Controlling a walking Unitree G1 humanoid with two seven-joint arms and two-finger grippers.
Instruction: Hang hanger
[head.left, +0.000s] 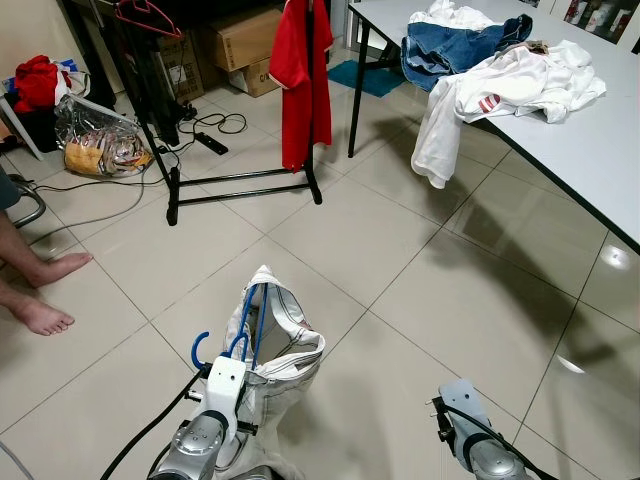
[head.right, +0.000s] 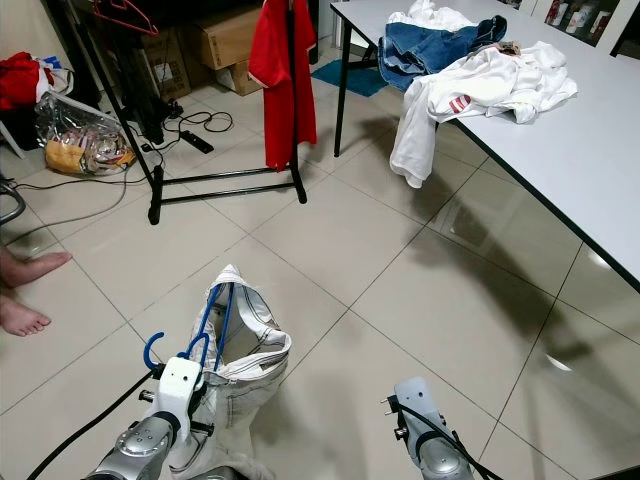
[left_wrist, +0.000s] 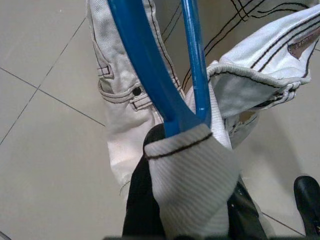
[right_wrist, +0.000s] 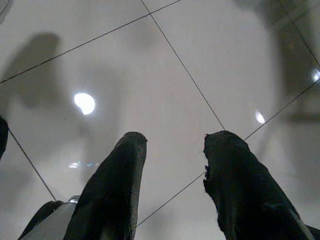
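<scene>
Gripping the blue hanger (head.left: 248, 318) through white cloth (left_wrist: 192, 185) that hides its fingers, left tool (left_wrist: 185, 200); right tool (right_wrist: 172, 150) parted, empty

I see a tiled floor (head.left: 420, 290) carrying a black clothes rack (head.left: 240, 185), cardboard boxes (head.left: 240, 40) and a clear bag (head.left: 100, 140). The white table (head.left: 590, 150) bears jeans (head.left: 450, 50) and white garments (head.left: 520, 80) near its edge.

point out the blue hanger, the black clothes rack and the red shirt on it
blue hanger (left_wrist: 150, 75): left wrist view, on its thick blue arm.
black clothes rack (head.left: 240, 178): left eye view, on the low crossbar near the floor.
red shirt (head.left: 300, 90): left eye view, on the front of the body.
</scene>
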